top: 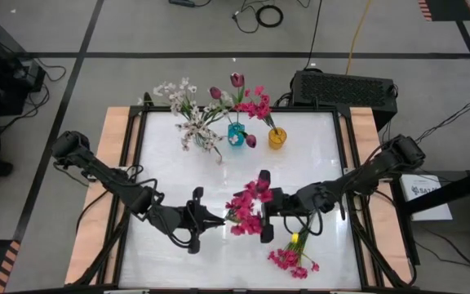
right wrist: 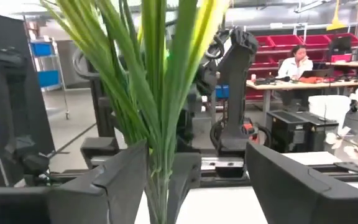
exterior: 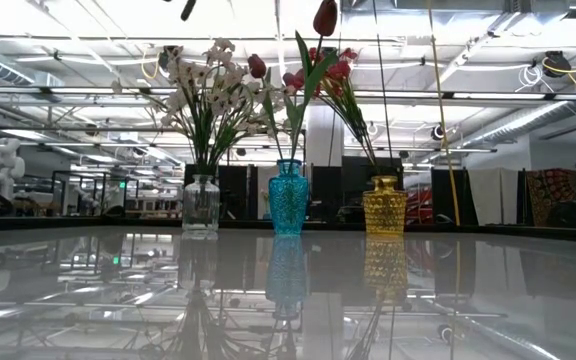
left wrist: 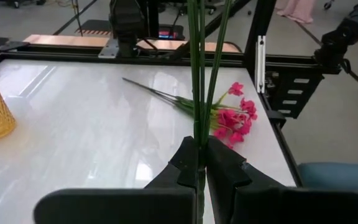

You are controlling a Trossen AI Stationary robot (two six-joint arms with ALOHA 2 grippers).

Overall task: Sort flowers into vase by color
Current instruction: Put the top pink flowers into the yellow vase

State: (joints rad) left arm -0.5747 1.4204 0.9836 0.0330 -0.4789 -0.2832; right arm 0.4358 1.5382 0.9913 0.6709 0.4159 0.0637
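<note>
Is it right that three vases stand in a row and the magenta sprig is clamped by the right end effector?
Not quite. The left end effector clamps the magenta sprig's stems, as the left wrist view shows; the right end effector is open. The three vases do stand in a row.

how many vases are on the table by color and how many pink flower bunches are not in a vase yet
Clear vase: 1
Blue vase: 1
Yellow vase: 1
Pink bunch in the left pincer, clamped by its stems: 1
Pink bunch lying on the table: 1
Total: 3 vases, 2 loose pink bunches
</note>
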